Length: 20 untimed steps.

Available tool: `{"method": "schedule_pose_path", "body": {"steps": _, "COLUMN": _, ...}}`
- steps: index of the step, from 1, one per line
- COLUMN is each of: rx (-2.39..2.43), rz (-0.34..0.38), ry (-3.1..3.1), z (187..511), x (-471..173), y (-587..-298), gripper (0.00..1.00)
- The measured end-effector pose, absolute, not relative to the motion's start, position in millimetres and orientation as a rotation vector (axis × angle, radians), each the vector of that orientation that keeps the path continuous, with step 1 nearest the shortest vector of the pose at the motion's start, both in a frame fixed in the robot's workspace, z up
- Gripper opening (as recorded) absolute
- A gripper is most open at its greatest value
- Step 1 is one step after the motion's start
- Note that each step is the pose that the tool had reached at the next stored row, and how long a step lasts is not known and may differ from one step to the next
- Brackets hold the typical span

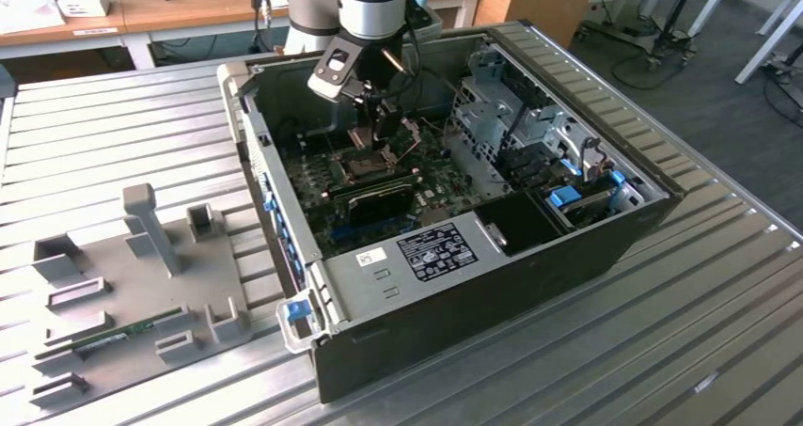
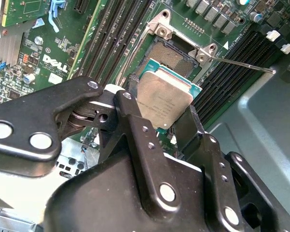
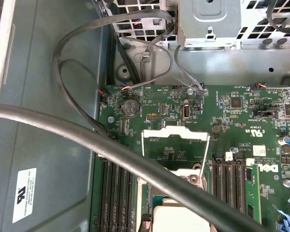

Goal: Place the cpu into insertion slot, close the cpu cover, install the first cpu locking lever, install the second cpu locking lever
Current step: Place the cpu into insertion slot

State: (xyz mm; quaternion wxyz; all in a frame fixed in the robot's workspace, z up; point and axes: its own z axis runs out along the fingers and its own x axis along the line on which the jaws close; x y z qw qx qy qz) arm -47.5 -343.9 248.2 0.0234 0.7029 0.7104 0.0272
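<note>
The first step, placing the cpu, is under way and looks unfinished; nothing suggests the cover or levers have been dealt with yet.

Nearest in the second wrist view, the gripper (image 2: 159, 115) is part open, its two black fingers (image 2: 129, 112) pinching the cpu (image 2: 165, 94) by opposite edges, metal top facing the camera. The chip hangs over the near part of the insertion slot (image 2: 176, 50), whose dark contact field is bare on the far side. So the chip sits off-centre, and I cannot tell whether it touches the socket. By my reading, seating calls for squaring the chip's corners to the socket rim and a level, gentle descent, since a skewed drop could harm the contacts.

Beside the socket a thin locking lever (image 2: 241, 64) juts out unlatched, and long black memory slots (image 2: 116, 34) flank it.

In the first wrist view the cpu cover (image 3: 176, 131) stands swung open beyond the chip, its window showing green motherboard (image 3: 241, 116); a thick cable (image 3: 87, 136) crosses in front.

In the exterior view the gripper reaches down at upper centre of the frame into the open computer case (image 1: 477, 332).
</note>
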Motion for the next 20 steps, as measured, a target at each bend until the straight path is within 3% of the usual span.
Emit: {"method": "schedule_pose_path", "body": {"steps": 20, "rx": 2.183, "rz": 0.069, "ry": 2.207, "z": 236.0, "x": -47.6, "y": -343.9, "gripper": 0.54}}
